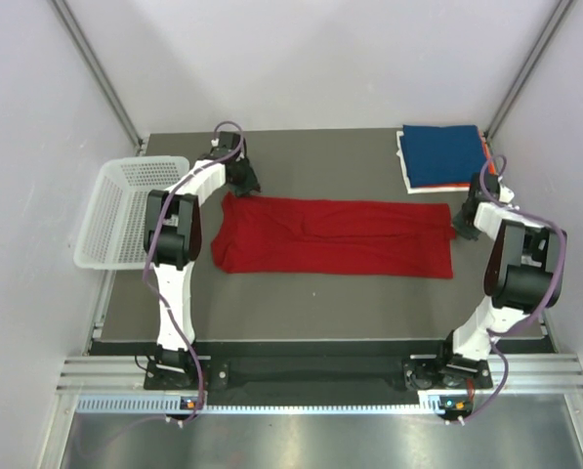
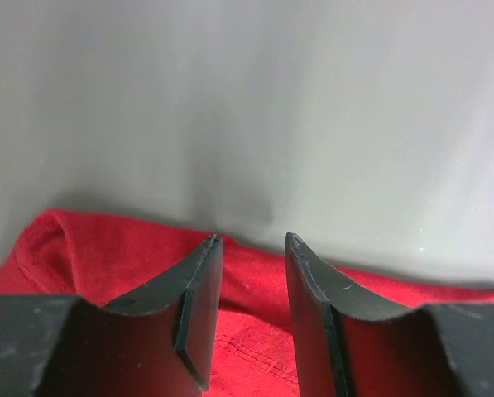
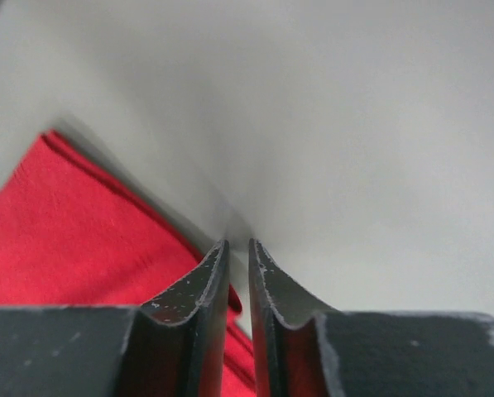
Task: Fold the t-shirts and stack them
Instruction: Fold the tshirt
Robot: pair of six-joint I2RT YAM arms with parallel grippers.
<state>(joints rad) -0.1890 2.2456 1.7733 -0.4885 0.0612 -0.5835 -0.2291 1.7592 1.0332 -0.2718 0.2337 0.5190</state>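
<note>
L gripper (image 2: 251, 241) part open, R gripper (image 3: 238, 245) narrow, grip unclear; red shirt (image 1: 335, 234) part-folded, unstacked; blue pile (image 1: 445, 154) at 1 o'clock

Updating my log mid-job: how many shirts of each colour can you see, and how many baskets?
Red t-shirt: 1
Dark blue t-shirt: 1
Orange t-shirt, edge only: 1
White t-shirt, edge only: 1
White basket: 1
Total: 5

Left arm (image 1: 174, 249): bent, reaching far forward.
Left gripper (image 2: 251, 240): down low, fingers apart.
Right arm (image 1: 514, 264): bent, reaching forward.
Right gripper (image 3: 238, 242): down low, fingers almost together, thin gap.
</note>
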